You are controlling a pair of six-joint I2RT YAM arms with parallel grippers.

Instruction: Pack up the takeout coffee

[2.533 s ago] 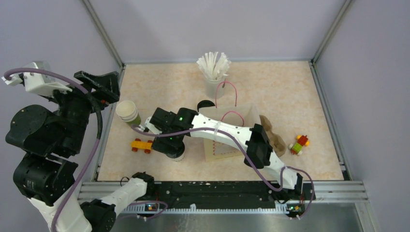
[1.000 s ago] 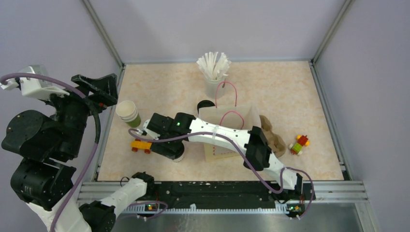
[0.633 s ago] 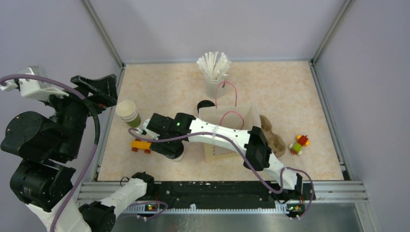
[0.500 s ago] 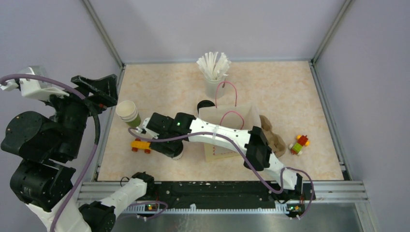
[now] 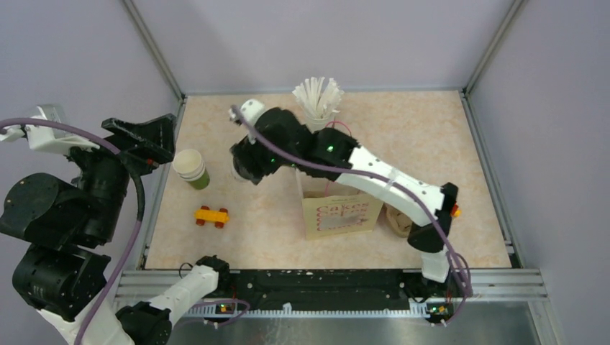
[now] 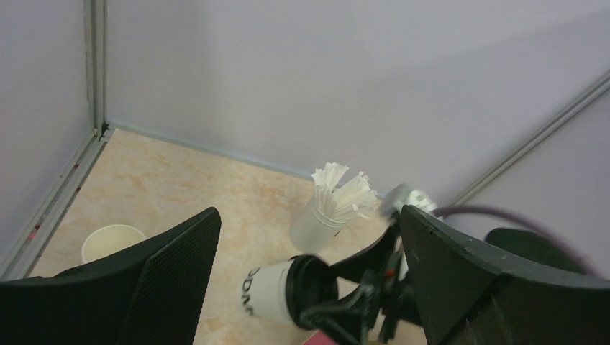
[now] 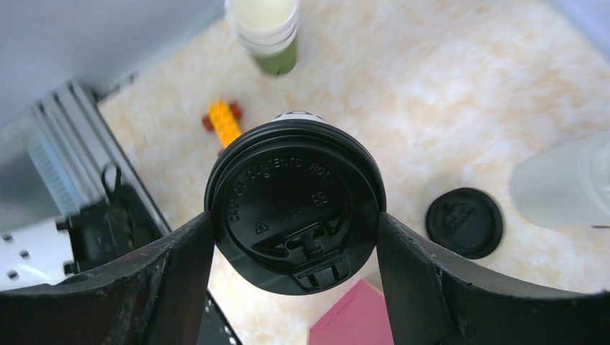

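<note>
Right wrist view: the right hand point(image 7: 295, 224) pinched the takeout coffee point(image 7: 291, 190), one finger pressed to each side of its black lid, and the cup hung clear of the desk point(image 7: 446, 86). Beyond the hand lay a yellow toy block point(image 7: 224, 122) and a stack of lidless cups point(image 7: 266, 29). A loose black lid point(image 7: 464, 223) lay past one finger, and a pink corner of the paper bag point(image 7: 352, 316) showed beneath.

Left wrist view: the cup was tipped well over toward its side in that grip. I judged the first need was to bring it upright, squeezing no harder than a thin paper wall bears. The cup of straws point(image 6: 320, 219) stood just behind the right hand.

Top external view: the left hand point(image 5: 147, 140) was spread wide and held nothing, well apart at the desk's left edge. The bag stood upright to the right hand's right, its mouth partly under that arm's own forearm. The cup should probably pass over the rim and go down straight between the pink handles. The straws crowded the far side, while the open desk on the hand's near side gave room to swing.
</note>
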